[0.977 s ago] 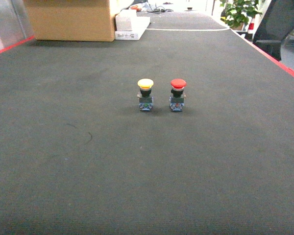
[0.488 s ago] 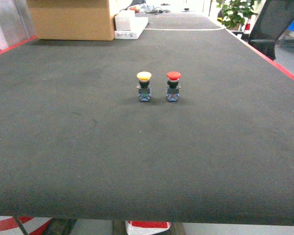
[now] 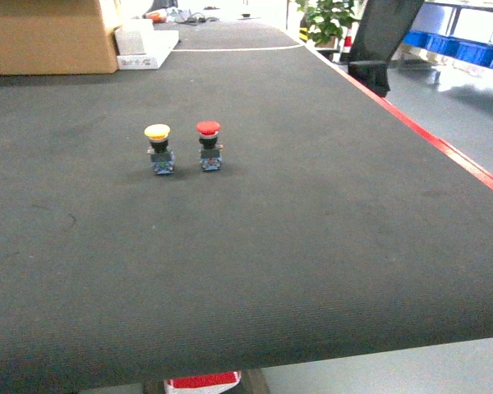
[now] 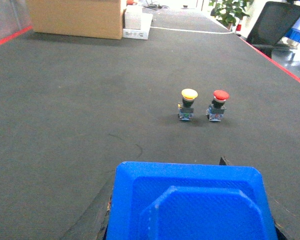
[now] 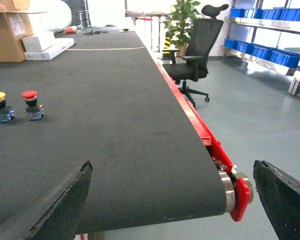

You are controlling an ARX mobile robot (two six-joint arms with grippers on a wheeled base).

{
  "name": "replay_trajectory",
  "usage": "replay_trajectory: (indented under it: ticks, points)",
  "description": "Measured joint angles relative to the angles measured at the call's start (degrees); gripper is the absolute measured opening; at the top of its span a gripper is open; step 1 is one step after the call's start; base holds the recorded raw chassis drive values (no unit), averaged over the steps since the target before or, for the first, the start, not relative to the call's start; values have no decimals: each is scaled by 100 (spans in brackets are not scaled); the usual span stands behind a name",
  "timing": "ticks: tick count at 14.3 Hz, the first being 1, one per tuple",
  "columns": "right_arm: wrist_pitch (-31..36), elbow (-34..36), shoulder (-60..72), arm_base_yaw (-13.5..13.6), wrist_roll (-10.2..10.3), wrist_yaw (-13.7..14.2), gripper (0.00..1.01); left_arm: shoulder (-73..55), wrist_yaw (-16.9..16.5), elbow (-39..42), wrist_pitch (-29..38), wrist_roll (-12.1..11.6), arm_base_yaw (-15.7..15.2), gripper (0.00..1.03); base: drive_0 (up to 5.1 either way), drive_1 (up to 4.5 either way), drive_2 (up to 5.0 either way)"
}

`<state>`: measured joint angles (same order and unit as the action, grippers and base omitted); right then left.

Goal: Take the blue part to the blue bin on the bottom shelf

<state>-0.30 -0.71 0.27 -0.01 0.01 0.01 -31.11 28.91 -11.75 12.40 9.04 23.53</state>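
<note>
The blue part, a flat blue plastic piece with bevelled corners, fills the bottom of the left wrist view. My left gripper is shut on it, and only dark finger edges show beside it. In the right wrist view my right gripper stands open and empty over the near end of the black belt. Several blue bins sit on metal racks far to the right; I cannot tell which is the task's bin. The bottom shelf is not recognisable. Neither gripper shows in the head view.
A yellow push button and a red push button stand side by side on the belt. A cardboard box and a white box sit at the far end. A red rail edges the belt; an office chair stands beyond.
The head view has pulled back and swung right: both buttons have slid left in the picture, and the belt's near edge and the floor on the right have come into view.
</note>
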Motion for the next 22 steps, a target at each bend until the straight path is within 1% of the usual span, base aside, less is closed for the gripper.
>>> replay_trajectory:
  ticks: [22]
  points:
    - [0,0,0,0,2,0,98,-2,0,0,-2,0,0,44,-163,-163,-163]
